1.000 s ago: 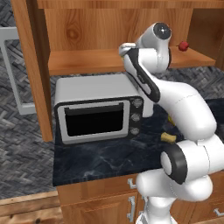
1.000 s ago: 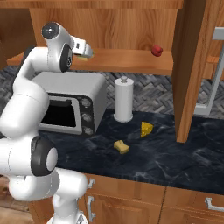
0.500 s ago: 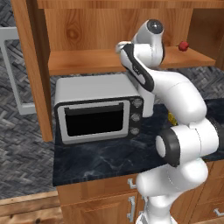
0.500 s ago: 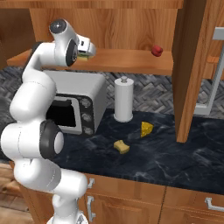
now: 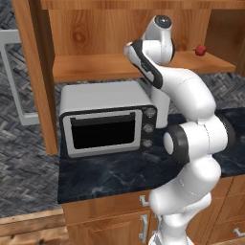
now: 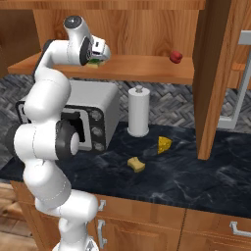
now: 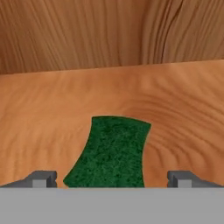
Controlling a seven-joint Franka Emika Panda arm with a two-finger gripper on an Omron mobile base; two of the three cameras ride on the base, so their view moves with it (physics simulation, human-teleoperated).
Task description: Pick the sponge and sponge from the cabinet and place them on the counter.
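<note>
Wood grain fills my hand view: the cabinet [image 7: 109, 35] back wall across the top, its inner shelf [image 7: 175, 96] spreading below. My gripper [image 7: 112, 177] has its jaws spread wide and released, one finger tip low at the left, the other low at the right, with nothing clamped between them. Between those tips, at the lower centre of the frame, lies the green-topped sponge [image 7: 111, 151], flat on the shelf, its dark green face toward the camera; I see clear wood between it and each tip.

From the right base view, the gripper [image 6: 100, 55] sits at the upper left of the frame, over the shelf, with a sliver of that sponge [image 6: 93, 62] showing just under it. On the same shelf, well apart toward the upper right, rests a small red fruit [image 6: 175, 57].

Below, the counter [image 6: 206, 181] carries the olive-yellow sponge [image 6: 136, 164] near the frame's centre, with a cheese wedge [image 6: 164, 144] near it, up and to the right. A paper towel roll [image 6: 138, 112] stands upright just beside the microwave [image 6: 98, 112], which sits at the left behind my arm.

In the left base view the microwave [image 5: 105, 122] sits centre-left on the counter [image 5: 105, 172], and the arm reaches up to the shelf at upper centre.
</note>
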